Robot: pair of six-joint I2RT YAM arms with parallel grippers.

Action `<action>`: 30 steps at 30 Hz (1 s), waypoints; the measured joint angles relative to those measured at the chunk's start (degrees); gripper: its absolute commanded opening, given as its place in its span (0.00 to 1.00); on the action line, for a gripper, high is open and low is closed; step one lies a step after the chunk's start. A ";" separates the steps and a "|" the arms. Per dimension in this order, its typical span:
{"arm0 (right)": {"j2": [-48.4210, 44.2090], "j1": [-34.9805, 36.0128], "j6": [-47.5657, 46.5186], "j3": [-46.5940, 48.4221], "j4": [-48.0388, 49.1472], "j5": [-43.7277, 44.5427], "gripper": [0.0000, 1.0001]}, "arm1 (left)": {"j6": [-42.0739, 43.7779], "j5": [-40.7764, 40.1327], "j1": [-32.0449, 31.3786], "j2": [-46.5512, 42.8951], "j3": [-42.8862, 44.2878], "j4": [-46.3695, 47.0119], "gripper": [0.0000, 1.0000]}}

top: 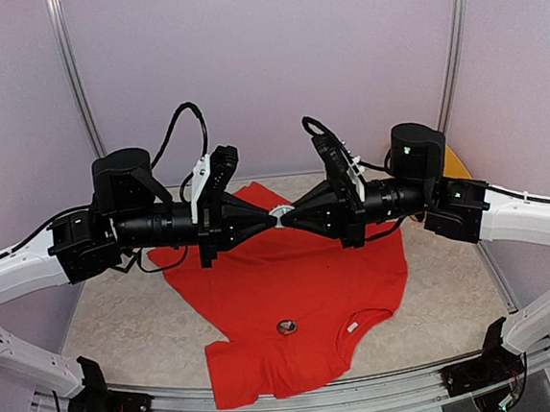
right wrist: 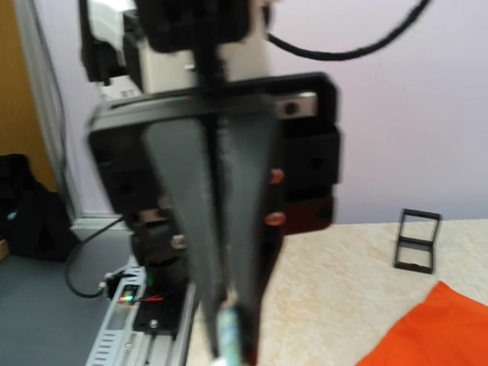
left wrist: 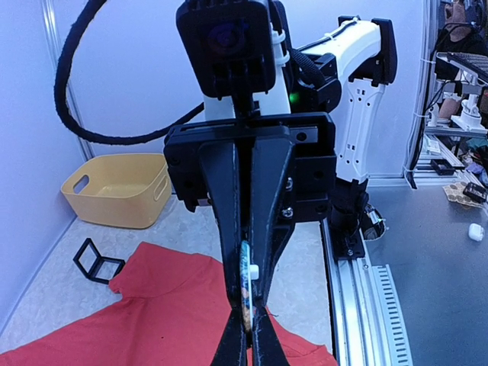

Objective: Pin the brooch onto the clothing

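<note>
Nearest us, the red T-shirt point(top: 292, 291) lies spread on the table point(top: 121, 316), with a small dark round piece point(top: 286, 326) on it just beside the neckline; what it is we cannot tell. Above it the left gripper point(top: 272, 220) and right gripper point(top: 289, 218) meet tip to tip, both pinched on a thin disc, seemingly the brooch point(left wrist: 245, 293). Pinning, we judge, remains undone.
</note>
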 measured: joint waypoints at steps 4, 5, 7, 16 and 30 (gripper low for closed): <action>0.09 0.26 0.39 0.26 -1.51 2.54 0.15 | 1.03 -1.77 -0.79 0.20 0.02 -0.24 0.00; 0.09 0.26 0.44 0.26 -1.81 2.86 0.15 | 1.33 -2.08 -0.87 0.26 0.02 -0.35 0.00; 0.09 0.26 0.46 0.28 -2.36 3.61 0.20 | 1.66 -2.49 -0.90 0.37 0.02 -0.52 0.00; -2.34 0.00 -7.15 -2.67 -2.82 -2.69 0.49 | 1.68 -4.04 -2.84 0.00 -0.22 -0.79 0.00; -5.81 -0.28 -5.81 -4.68 -0.15 -0.37 0.14 | 1.01 -4.70 -2.56 -0.90 -0.24 -0.90 0.00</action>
